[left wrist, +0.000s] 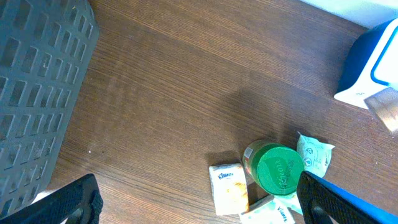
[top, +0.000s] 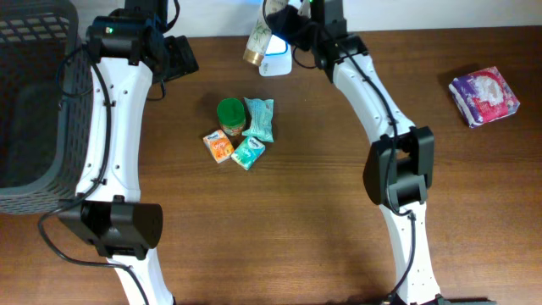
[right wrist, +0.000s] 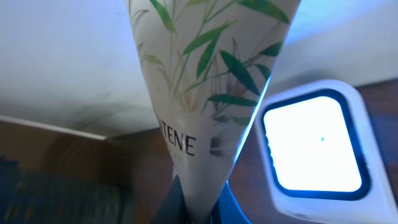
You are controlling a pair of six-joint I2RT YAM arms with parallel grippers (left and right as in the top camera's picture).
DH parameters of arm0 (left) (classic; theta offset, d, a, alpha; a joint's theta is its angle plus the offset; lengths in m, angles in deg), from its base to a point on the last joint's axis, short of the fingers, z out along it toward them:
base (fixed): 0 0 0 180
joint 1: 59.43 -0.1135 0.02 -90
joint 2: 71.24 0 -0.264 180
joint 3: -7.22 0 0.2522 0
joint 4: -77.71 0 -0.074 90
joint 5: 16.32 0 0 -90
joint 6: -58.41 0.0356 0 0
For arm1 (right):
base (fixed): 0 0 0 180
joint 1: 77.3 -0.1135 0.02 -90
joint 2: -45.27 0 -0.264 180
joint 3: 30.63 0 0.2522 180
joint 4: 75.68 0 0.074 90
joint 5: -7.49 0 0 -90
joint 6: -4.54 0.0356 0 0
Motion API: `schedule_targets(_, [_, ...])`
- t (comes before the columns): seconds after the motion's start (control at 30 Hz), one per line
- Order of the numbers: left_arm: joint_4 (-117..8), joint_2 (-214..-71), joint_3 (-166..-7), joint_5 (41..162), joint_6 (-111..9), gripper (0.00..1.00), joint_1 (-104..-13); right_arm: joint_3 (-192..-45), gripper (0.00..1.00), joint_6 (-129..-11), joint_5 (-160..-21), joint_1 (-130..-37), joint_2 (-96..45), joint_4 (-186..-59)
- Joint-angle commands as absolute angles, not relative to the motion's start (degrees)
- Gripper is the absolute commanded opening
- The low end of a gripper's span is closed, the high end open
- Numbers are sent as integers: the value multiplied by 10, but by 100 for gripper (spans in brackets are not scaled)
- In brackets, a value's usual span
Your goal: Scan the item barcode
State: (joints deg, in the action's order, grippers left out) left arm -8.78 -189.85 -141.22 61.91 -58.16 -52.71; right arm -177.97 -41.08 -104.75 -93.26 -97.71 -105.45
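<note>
Right gripper clamped on tapered Pantene tube beside the glowing scanner.
Its wrist view shows the glossy leaf print; left gripper gapes near a latticed plastic basket.

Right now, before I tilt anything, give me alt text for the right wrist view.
A white bottle printed with green leaves and the letters TENE fills the centre, clamped at the bottom of the frame in the right pincer. To its right a scanner with a glowing white blue-rimmed window sits on the brown table.
</note>
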Motion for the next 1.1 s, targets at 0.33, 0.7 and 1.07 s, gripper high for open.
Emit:
schedule_targets(0.33, [-87, -1902, -1412, 619, -576, 99, -525, -1823, 4, -405, -1082, -872, -963, -1072])
schedule_targets(0.7, [-87, -1902, -1412, 619, -576, 99, -525, -1871, 4, -928, -1000, -614, -895, -1641])
schedule_targets(1.07, [-87, -1902, -1412, 619, -576, 99, -525, -1756, 4, -1003, -953, -526, -923, -1549])
